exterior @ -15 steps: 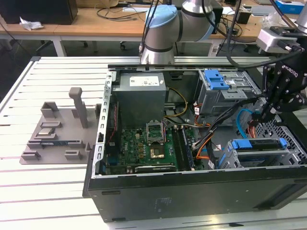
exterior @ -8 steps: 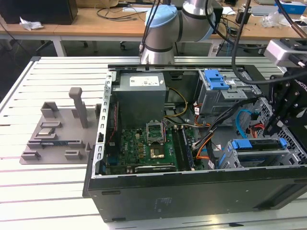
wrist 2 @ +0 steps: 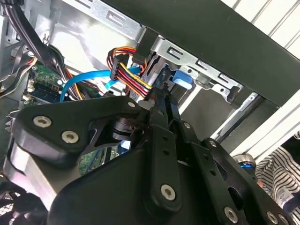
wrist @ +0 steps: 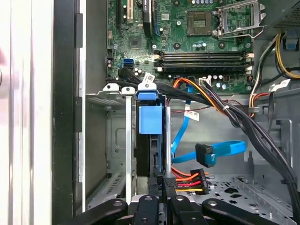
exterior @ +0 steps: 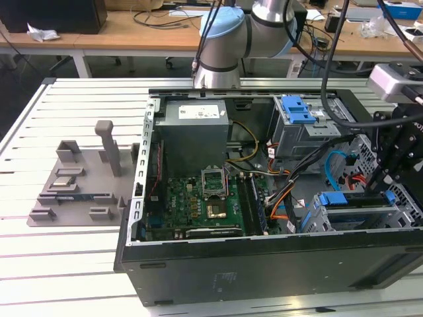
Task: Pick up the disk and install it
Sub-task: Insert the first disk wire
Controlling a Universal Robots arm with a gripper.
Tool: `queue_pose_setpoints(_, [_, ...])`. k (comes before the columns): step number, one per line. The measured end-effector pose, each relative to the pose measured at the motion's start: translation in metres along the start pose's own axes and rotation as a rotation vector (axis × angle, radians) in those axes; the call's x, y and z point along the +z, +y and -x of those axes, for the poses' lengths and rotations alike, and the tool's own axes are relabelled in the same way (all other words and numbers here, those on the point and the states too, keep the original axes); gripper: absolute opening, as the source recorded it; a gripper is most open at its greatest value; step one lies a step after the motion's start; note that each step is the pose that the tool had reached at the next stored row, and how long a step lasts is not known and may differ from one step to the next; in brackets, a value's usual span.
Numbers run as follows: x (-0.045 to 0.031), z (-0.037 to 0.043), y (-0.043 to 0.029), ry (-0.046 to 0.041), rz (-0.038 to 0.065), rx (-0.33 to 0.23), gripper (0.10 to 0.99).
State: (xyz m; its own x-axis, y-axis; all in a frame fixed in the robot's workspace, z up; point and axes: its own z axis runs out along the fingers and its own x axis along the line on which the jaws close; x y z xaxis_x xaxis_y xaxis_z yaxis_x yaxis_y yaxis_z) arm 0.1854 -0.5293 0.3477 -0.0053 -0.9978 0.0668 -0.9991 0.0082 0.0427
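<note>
On the counter [exterior: 73,264] the open computer case [exterior: 264,271] is seen; within its drive cage [wrist: 117,140] the disk [wrist: 155,154] is already slotted on edge, so pick-up is judged done and seating nearly so; the claw [wrist: 165,180] is placed just at the disk's near edge; whether it is clamped cannot be told.

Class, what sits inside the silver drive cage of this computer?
In one slot of the drive cage: a blue latch and a dark slab, probably the disk. The gripper hides part of it.
</note>
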Motion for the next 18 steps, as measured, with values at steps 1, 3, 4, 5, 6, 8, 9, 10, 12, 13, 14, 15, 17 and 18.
queue_pose_setpoints(1, [0.0009, 0.0, 0.0001, -0.0002, 0.0, -0.002, 0.165])
queue_pose_setpoints(3, [0.0016, 0.0001, 0.0003, -0.0001, 0.0, -0.005, 0.165])
queue_pose_setpoints(4, [0.002, 0.0001, 0.0003, -0.0001, 0.0, -0.005, 0.165])
queue_pose_setpoints(5, [0.0024, 0.0001, 0.0003, -0.0001, 0.0, -0.006, 0.165])
queue_pose_setpoints(6, [0.0026, 0.0002, 0.0003, 0.0001, 0.0, -0.007, 0.165])
queue_pose_setpoints(8, [0.0033, 0.0002, 0.0004, 0.0002, 0.0, -0.008, 0.165])
queue_pose_setpoints(9, [0.0036, 0.0002, 0.0004, 0.0002, -0.001, -0.008, 0.165])
queue_pose_setpoints(10, [0.0039, 0.0003, 0.0003, 0.0002, -0.001, -0.009, 0.165])
queue_pose_setpoints(12, [0.0043, 0.0002, 0.0003, 0.0001, -0.001, -0.01, 0.165])
queue_pose_setpoints(13, [0.0044, 0.0002, 0.0003, 0.0001, -0.001, -0.01, 0.165])
queue_pose_setpoints(14, [0.0045, -0.0003, 0.0003, -0.0001, -0.001, -0.01, 0.165])
queue_pose_setpoints(15, [0.0043, -0.0006, 0.0003, -0.0006, -0.001, -0.01, 0.165])
queue_pose_setpoints(17, [0.0028, -0.0007, 0.0004, -0.0014, -0.001, -0.01, 0.165])
queue_pose_setpoints(18, [0.0009, -0.0008, 0.0005, -0.0009, -0.001, -0.01, 0.165])
